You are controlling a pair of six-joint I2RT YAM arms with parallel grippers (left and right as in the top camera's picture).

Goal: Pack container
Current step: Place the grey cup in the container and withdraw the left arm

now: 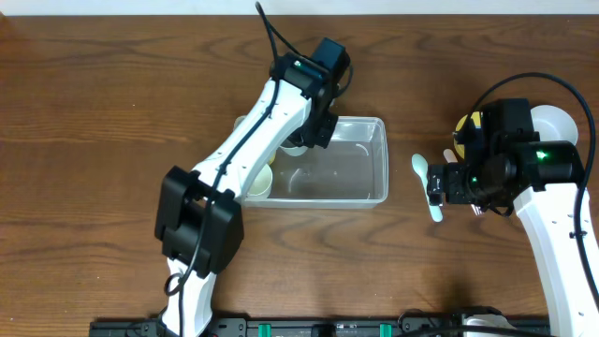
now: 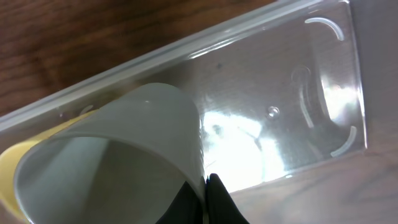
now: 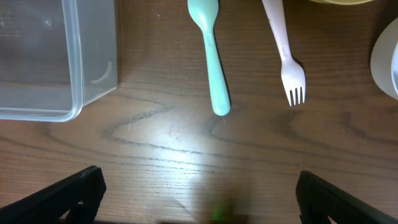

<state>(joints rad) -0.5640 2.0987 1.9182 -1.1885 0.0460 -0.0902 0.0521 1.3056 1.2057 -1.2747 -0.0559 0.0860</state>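
Observation:
The clear container (image 1: 360, 161) lies mid-table; it also shows in the left wrist view (image 2: 292, 93) and its corner in the right wrist view (image 3: 74, 74). My left gripper (image 1: 299, 140) is over the container's far left part. In its wrist view the left gripper (image 2: 208, 194) is shut on the rim of a grey cup (image 2: 124, 155), held tilted above the container floor. A yellow bowl (image 1: 259, 183) sits at the container's left end. My right gripper (image 3: 199, 186) is open and empty over bare table, near a teal spoon (image 3: 211, 56) and a pink fork (image 3: 285, 50).
The teal spoon (image 1: 426, 180) lies right of the container in the overhead view. Another yellow bowl (image 1: 468, 124) and a white bowl (image 1: 554, 122) stand at the far right, partly under the right arm. The white bowl's edge (image 3: 388, 62) shows in the right wrist view.

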